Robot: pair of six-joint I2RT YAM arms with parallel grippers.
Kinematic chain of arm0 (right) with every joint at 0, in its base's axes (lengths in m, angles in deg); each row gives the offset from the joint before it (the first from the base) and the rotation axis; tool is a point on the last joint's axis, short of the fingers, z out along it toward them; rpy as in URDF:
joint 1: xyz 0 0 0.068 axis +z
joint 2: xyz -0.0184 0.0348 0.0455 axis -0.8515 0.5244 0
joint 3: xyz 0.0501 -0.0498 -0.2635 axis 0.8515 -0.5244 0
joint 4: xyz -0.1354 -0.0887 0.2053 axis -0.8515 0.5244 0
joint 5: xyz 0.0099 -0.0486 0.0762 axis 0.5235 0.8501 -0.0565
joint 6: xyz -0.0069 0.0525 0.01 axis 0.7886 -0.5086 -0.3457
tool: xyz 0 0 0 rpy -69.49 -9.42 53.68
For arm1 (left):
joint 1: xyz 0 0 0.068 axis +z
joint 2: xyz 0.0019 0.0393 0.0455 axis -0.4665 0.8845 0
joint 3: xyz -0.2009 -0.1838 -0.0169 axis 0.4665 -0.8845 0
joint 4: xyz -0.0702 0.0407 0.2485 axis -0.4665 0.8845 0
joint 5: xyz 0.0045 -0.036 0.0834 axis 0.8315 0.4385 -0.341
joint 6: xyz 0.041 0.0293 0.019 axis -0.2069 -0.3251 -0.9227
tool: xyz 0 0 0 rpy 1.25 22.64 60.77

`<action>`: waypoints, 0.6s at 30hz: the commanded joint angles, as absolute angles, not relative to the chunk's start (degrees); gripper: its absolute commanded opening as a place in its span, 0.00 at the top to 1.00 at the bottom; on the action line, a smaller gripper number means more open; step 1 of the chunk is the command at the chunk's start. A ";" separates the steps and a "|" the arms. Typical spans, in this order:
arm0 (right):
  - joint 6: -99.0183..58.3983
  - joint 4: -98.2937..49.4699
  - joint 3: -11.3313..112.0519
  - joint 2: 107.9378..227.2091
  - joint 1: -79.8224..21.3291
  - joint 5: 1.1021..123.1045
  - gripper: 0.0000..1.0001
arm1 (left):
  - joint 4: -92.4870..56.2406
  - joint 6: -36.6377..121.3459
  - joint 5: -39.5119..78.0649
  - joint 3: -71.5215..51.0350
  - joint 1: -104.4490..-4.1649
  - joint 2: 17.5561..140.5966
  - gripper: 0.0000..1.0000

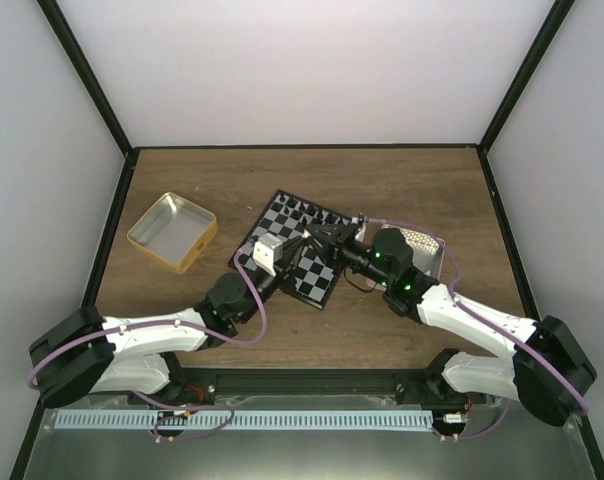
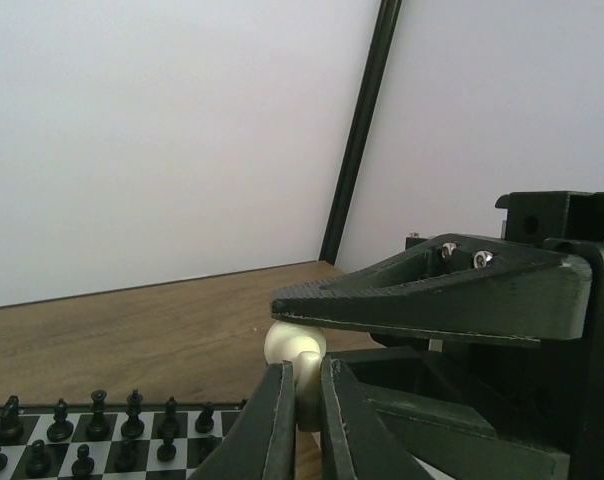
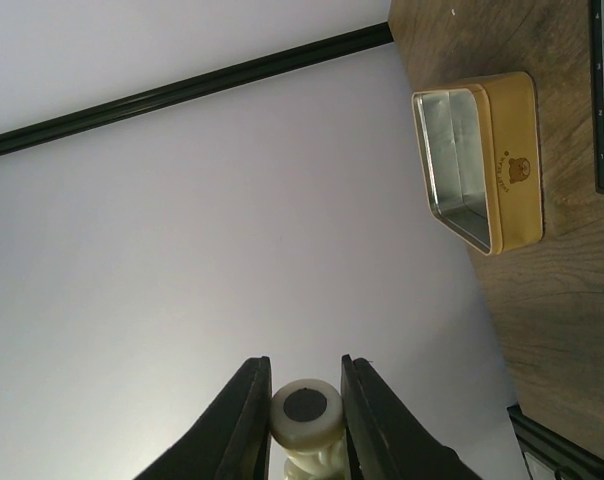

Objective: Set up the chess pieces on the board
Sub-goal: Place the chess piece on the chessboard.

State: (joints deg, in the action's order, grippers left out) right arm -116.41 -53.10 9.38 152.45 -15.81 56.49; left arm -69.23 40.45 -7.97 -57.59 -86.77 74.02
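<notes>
The two arms meet above the board (image 1: 312,275), which lies turned at an angle in the middle of the wooden table (image 1: 412,180). Between them hangs one cream-white piece (image 3: 305,408), held up off the squares. The right gripper (image 3: 304,372) has its fingers close together on the piece's wide base, whose dark round underside faces that wrist's camera. The left gripper (image 2: 304,375) has its jaws drawn in tight on the piece's narrow part, so both claws grip the same figure at once. In the left wrist view one flat black finger of the right gripper lies across the top of the piece and hides part of its base.

Black pieces (image 2: 99,410) stand in two rows along the board's far edge, apart from the held piece. From above, the grippers and wrists cover the board's middle squares, so what stands there cannot be told. Left of the board, well apart from it, sits an open yellow-sided tin (image 1: 200,245) with a shiny metal inside. To the right a tray (image 1: 429,243) lies near the board, mostly hidden by the right arm. Pale walls and a black corner post (image 2: 362,130) close the table in.
</notes>
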 commanded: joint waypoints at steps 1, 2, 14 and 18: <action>-116.06 -53.97 8.86 152.05 -15.13 55.44 0.78 | -69.12 40.38 -7.65 -55.70 -86.81 74.24 0.96; -115.60 -53.29 8.87 151.80 -15.13 55.87 0.75 | -67.91 40.62 -7.77 -55.34 -86.77 73.94 0.96; -97.57 -37.88 8.51 144.84 -18.40 66.13 0.27 | -24.10 47.34 -5.24 -45.84 -83.40 66.07 0.96; -90.41 -31.68 8.04 141.50 -20.14 69.60 0.26 | -2.84 49.71 -0.35 -39.26 -78.02 64.69 0.96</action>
State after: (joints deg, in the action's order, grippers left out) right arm -100.10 -39.42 7.94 144.58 -18.78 64.14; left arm -28.69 46.22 -5.24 -45.16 -82.40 66.02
